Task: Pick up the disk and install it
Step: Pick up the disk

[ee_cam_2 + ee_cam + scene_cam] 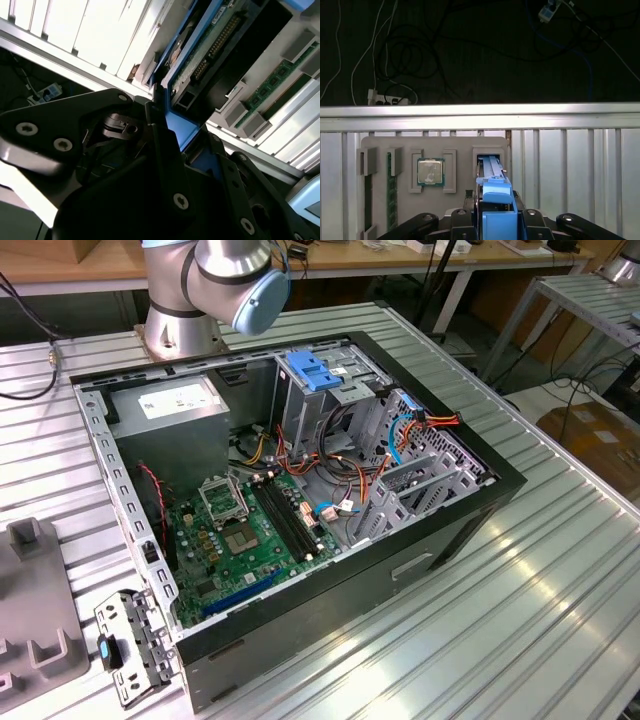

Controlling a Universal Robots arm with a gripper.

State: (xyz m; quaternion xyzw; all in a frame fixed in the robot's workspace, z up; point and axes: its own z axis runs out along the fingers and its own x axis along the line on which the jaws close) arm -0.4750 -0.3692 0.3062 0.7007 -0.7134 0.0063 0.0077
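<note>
An open computer case (400, 570) lies on a ribbed metal table (540, 620). Inside it, a green motherboard (240, 540) sits beside a grey power supply (175, 415), and orange and red cables (340, 465) run between them and the drive cage, which a light-blue latch plate (312, 372) tops. In the first wrist view, a grey holder tray (380, 145) keeps a processor chip (430, 172) and memory sticks (391, 190) in separate pockets.

A ribbed metal table (520, 620) under bright glare, wooden benches (40, 270) behind, cables (405, 60) on dark floor (485, 75).
</note>
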